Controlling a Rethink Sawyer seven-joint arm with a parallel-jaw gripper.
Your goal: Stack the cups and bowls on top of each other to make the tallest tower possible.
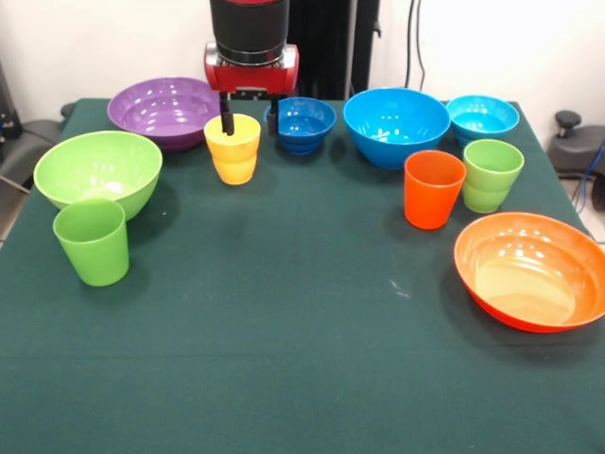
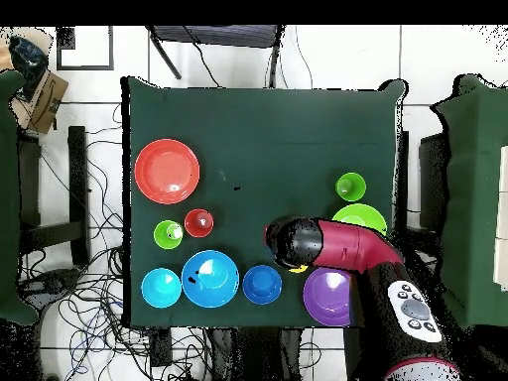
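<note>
My gripper [image 1: 250, 119] hangs open over the yellow cup [image 1: 233, 151] at the table's back. One finger [image 1: 227, 118] is at the cup's mouth and the other is just past its right side, by the dark blue bowl [image 1: 304, 123]. In the overhead view the arm [image 2: 332, 243] hides the gripper and nearly all of that cup. The purple bowl [image 1: 161, 109], lime green bowl [image 1: 97, 170], blue bowl [image 1: 395, 125], turquoise bowl [image 1: 482, 118] and orange bowl [image 1: 529, 270] each stand alone. So do the green cup [image 1: 92, 241], orange cup [image 1: 434, 189] and light green cup [image 1: 492, 175]. No tower shows.
A dark green cloth [image 1: 284, 359] covers the table. Chairs and cables surround it in the overhead view, and a cardboard box [image 2: 35, 84] sits off one corner.
</note>
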